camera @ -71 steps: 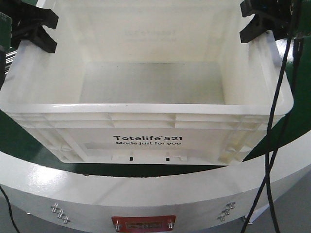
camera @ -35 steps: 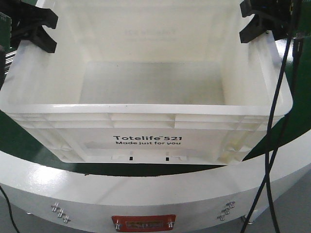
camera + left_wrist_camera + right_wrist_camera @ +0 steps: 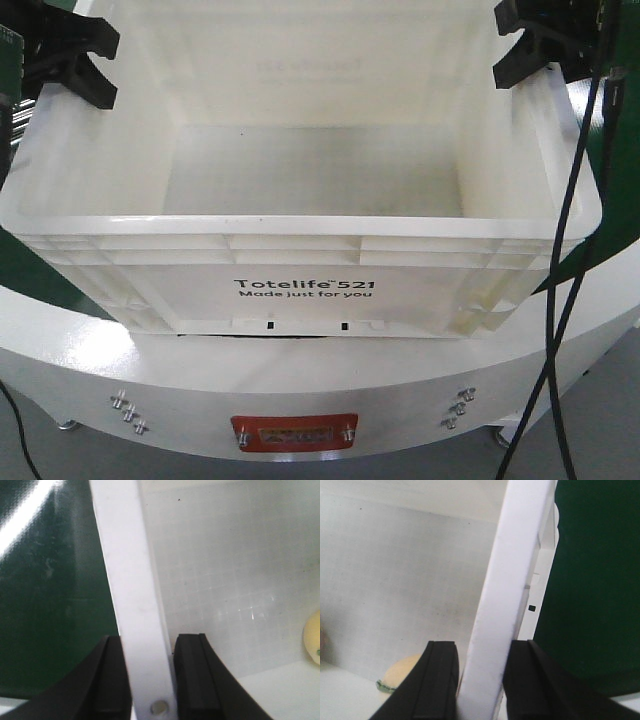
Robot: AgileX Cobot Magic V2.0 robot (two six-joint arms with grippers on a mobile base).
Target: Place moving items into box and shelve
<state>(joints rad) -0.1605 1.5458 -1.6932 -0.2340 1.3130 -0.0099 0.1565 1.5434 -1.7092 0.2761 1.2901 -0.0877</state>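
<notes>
**Tote pinched at both side walls, toys low inside**

The large cream-white rectangular plastic tote, printed "Totelife 521", sits over the dark green tabletop with its open top up. It is probably held this way so it can be carried level to a shelf.

The left gripper straddles the tote's left wall and the right gripper straddles its right wall. In the wrist views, each pair of black jaws is pinching the white rim between them. The opposed hold should keep the load balanced.

The yellow-orange round plush toy lies on the tote's floor by the near wall, showing a scrap of green leaf. It is cut off in both wrist views. From the front, the near rim hides it.

A brownish blur at the left edge of the right wrist view may be the second toy, but I cannot tell.
</notes>
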